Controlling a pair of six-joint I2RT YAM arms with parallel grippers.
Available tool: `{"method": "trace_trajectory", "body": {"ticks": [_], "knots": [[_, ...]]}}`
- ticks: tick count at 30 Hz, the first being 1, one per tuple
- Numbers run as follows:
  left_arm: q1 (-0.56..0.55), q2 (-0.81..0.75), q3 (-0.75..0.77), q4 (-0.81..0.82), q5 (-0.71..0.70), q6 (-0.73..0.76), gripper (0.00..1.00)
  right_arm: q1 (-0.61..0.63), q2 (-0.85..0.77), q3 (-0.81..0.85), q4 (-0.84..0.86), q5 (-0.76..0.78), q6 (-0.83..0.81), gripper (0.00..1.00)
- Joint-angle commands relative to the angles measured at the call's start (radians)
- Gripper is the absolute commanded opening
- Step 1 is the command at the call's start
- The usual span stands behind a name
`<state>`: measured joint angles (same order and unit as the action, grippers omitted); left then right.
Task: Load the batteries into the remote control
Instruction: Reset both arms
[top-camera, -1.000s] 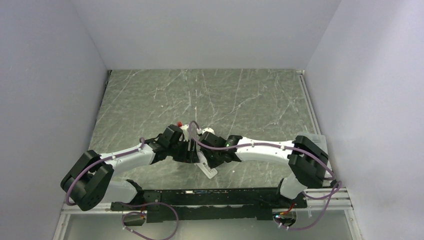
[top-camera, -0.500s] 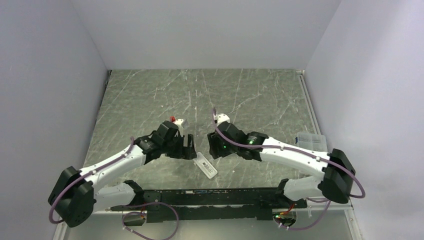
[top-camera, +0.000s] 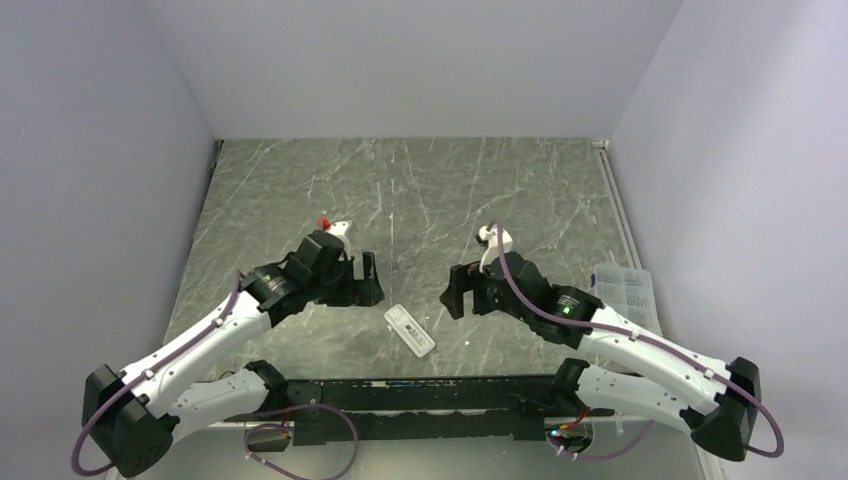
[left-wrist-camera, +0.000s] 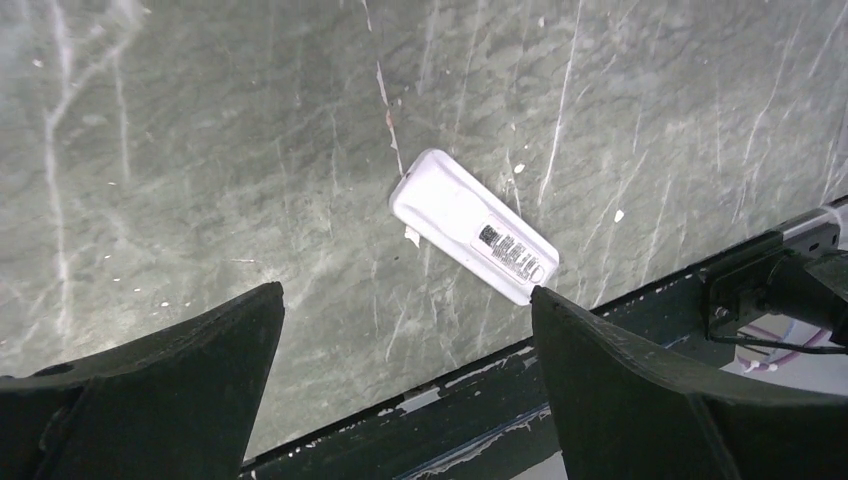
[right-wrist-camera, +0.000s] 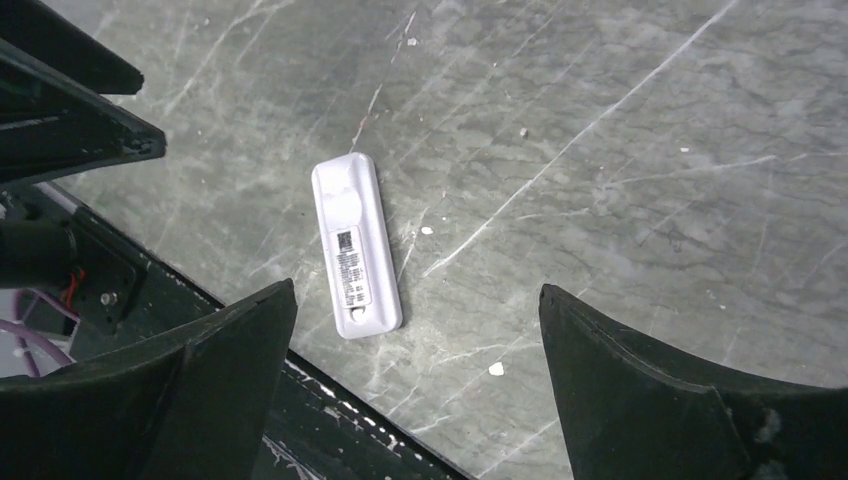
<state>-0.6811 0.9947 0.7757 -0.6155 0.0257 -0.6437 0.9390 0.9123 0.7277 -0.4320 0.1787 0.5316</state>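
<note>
— From above, how does it lie?

— The remote control (top-camera: 410, 331) lies flat on the marble table (top-camera: 400, 190), lower middle of the frame, with its long axis running from upper left to lower right. My left pincer (top-camera: 372, 281) sits at its upper left and my right pincer (top-camera: 452, 296) at its upper right. Both are released, holding nothing, and apart from it. A black rail (top-camera: 420, 392) runs just below it, bare marble spreads above, and a clear box (top-camera: 625, 285) sits far right.

— And your left wrist?

— My left pincer (left-wrist-camera: 405, 295) is spread wide. The remote control (left-wrist-camera: 473, 226) slants from upper left to lower right, with its lower end near the rail (left-wrist-camera: 600, 330). It is white with rounded corners, and a printed label sits toward the lower end.

— Right wrist?

— My right pincer (right-wrist-camera: 417, 290) gapes, empty. The remote control (right-wrist-camera: 355, 245) stands nearly upright in the frame, left of centre, with the label on its lower half and a smooth panel above. Open marble lies to the right.
</note>
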Motion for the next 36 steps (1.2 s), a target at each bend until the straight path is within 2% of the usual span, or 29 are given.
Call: {"method": "trace_trajectory", "body": {"ticks": [1,3,6,11,17,23,36], "knots": [[0.002,-0.04,0.103,-0.123,-0.091,-0.015,0.99,-0.019,-0.083,-0.029,-0.004,0.05,-0.001,0.96],[0.001,-0.043,0.147,-0.177,-0.121,-0.003,1.0,-0.024,-0.117,-0.041,-0.016,0.07,0.004,1.0],[0.002,-0.049,0.205,-0.247,-0.171,0.024,1.0,-0.029,-0.171,-0.052,-0.037,0.105,0.003,1.0],[0.002,-0.07,0.267,-0.308,-0.176,0.082,1.0,-0.03,-0.269,-0.05,-0.082,0.181,0.017,1.0],[0.002,-0.158,0.258,-0.332,-0.227,0.104,0.99,-0.029,-0.381,-0.037,-0.14,0.295,0.002,1.0],[0.002,-0.278,0.211,-0.294,-0.204,0.119,0.99,-0.029,-0.514,-0.079,-0.132,0.297,-0.048,1.0],[0.002,-0.357,0.171,-0.275,-0.224,0.125,0.99,-0.029,-0.504,-0.092,-0.116,0.277,-0.064,1.0]]}}
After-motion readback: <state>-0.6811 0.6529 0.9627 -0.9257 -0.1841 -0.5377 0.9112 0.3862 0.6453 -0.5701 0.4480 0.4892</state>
